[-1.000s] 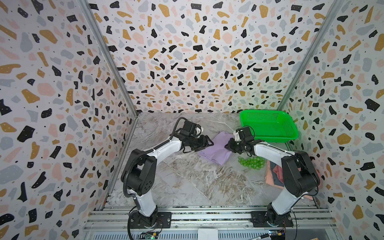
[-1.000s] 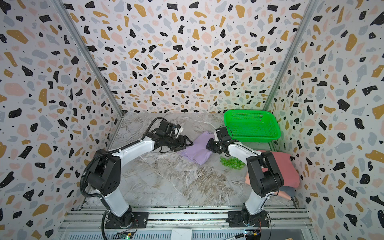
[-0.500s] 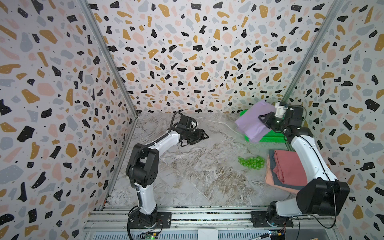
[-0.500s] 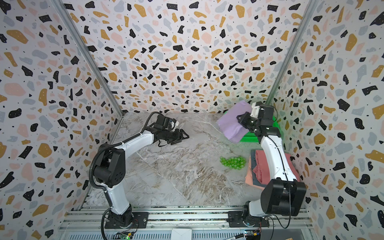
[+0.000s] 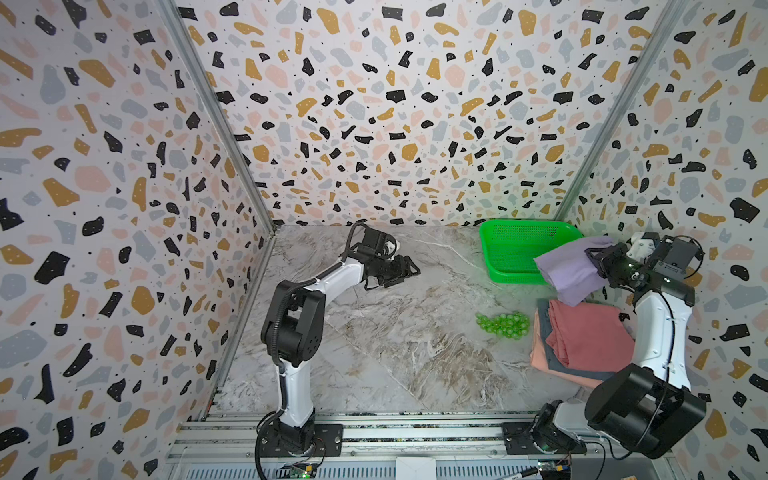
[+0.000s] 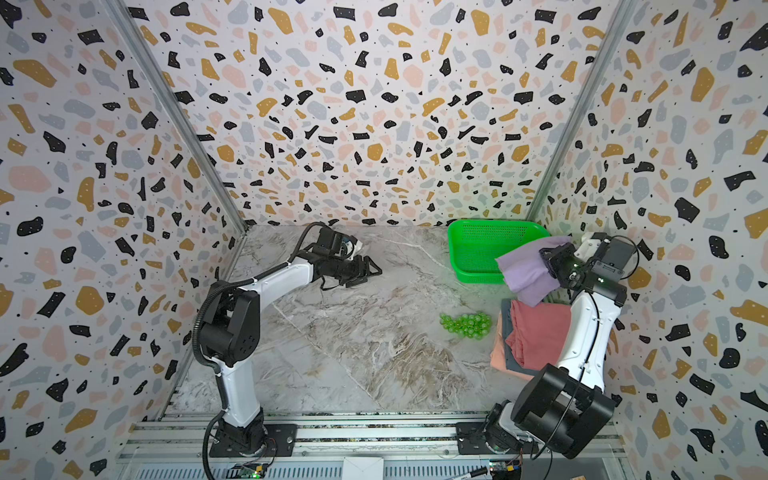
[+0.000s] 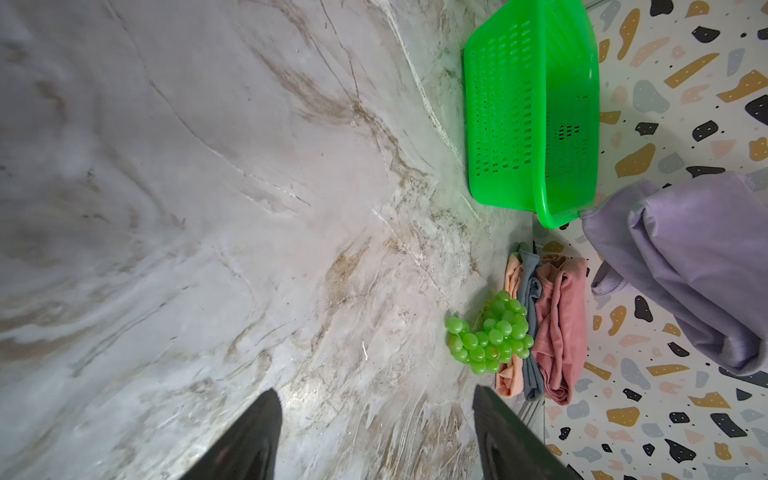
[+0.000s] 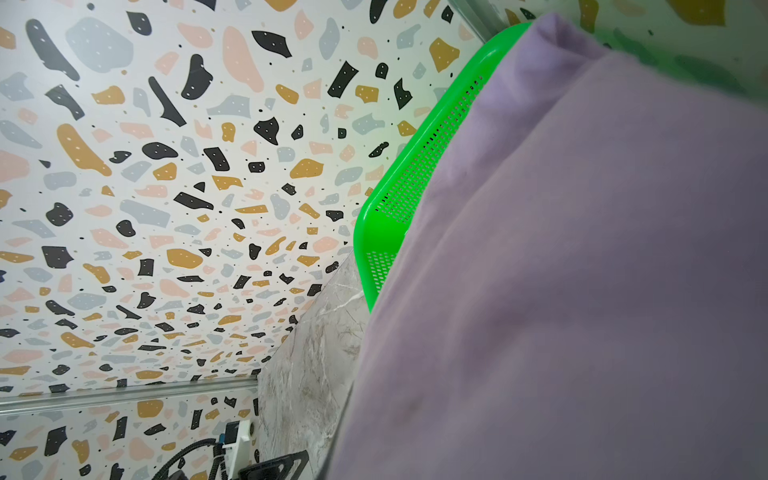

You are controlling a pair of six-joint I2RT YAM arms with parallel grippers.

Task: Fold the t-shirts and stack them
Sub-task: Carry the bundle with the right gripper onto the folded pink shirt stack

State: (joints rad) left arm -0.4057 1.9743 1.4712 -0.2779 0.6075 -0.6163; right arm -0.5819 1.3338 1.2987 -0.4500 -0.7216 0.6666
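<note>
the left gripper [image 5: 409,272] is located well to the left of the green basket [image 5: 485,253], low over the marble table [image 5: 395,353]. its jaws are set wide apart and nothing is held between them. in the left wrist view, bare table is seen between the two black fingers [image 7: 249,436].

a cluster of green balls [image 5: 503,325] is laid on the table on the near side of the basket, just beside the folded stack.

the lavender t-shirt [image 5: 569,270] is held off the table at the basket's near right corner, where the rim is overlapped by the cloth in both top views. the cloth is bunched and hangs on the basket side of the jaws and below them. only its edge is taken between them. whether its lowest fold touches the stack cannot be told.

the stack is placed on the near side of the basket. a pink t-shirt [image 5: 590,336] is on top, a grey-blue t-shirt [image 7: 532,374] is under it, and a salmon t-shirt [image 7: 509,378] is at the bottom.

the right gripper [image 5: 598,259] is positioned just right of the basket, with its jaws closed on the lavender cloth. in the right wrist view the jaws are hidden by that cloth.
</note>
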